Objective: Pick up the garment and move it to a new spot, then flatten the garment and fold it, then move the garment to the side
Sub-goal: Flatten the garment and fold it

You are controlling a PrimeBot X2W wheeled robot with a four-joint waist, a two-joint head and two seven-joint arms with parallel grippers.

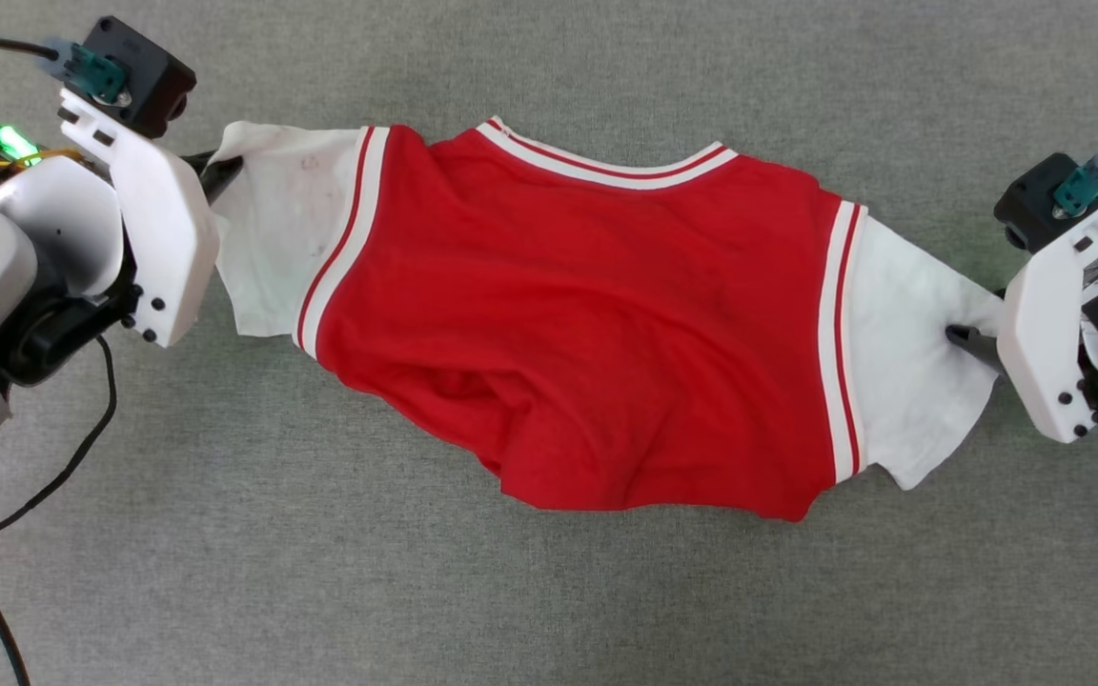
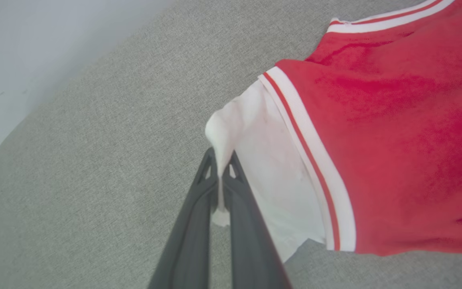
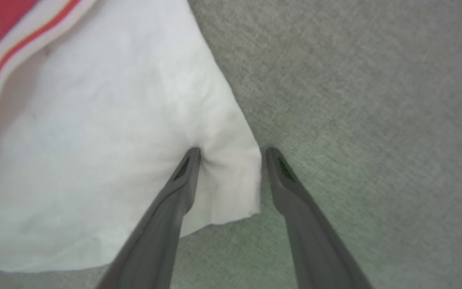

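Head view: red soft-fabric T-shirt (image 1: pixel 587 324) with white short sleeves and striped trim is spread across the middle of the grey cloth-covered counter (image 1: pixel 549 610), neckline away from the robot, lower hem rumpled, one sleeve toward each arm. Left wrist view: left pincer (image 2: pixel 219 158) clamped on a pinched fold of sleeve edge. Right wrist view: right pincer (image 3: pixel 231 152) fingers apart; one tip presses the other sleeve, the other rests on the counter just beside its edge.

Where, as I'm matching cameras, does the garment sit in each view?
Head view: the garment spans the centre.
Left wrist view: right side, sleeve pinched in the left claw.
Right wrist view: upper left, its edge inside the open right claw.
Shared landmark: striped sleeve trim.
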